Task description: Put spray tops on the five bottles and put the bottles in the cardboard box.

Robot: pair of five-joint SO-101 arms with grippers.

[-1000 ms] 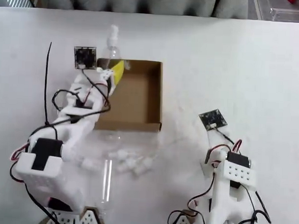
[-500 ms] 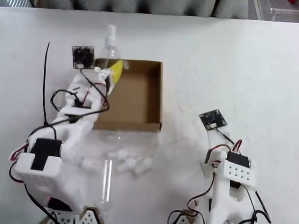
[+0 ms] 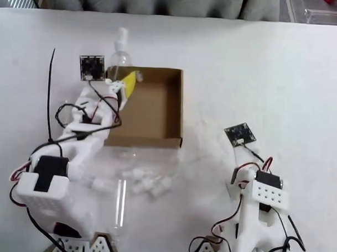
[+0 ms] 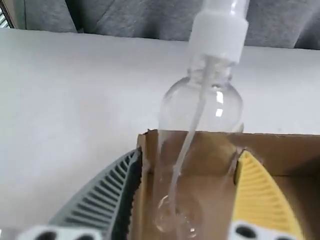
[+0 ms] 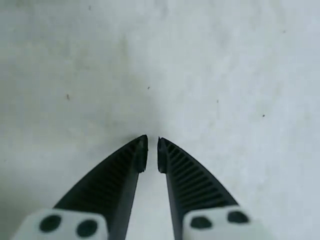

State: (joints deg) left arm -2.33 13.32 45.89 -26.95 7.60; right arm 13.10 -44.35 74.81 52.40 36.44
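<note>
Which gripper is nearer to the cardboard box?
Left. The left gripper is at the far left corner of the cardboard box, gripping a bottle; the right gripper is over bare table, apart from the box.

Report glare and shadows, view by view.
Left wrist view: small bright glints on the clear bottle in the left gripper. High view: the white table is evenly bright, so the loose spray tops barely stand out. Right wrist view: flat light, no hard shadow around the right gripper.

I'm looking at a white counter (image 3: pixel 281 69) with the open cardboard box (image 3: pixel 155 111) resting on it, left of centre. On the arms' side of the box lies a loose heap of white spray tops (image 3: pixel 147 184), and just beside them a clear bottle (image 3: pixel 121 202), faint against the white.
</note>
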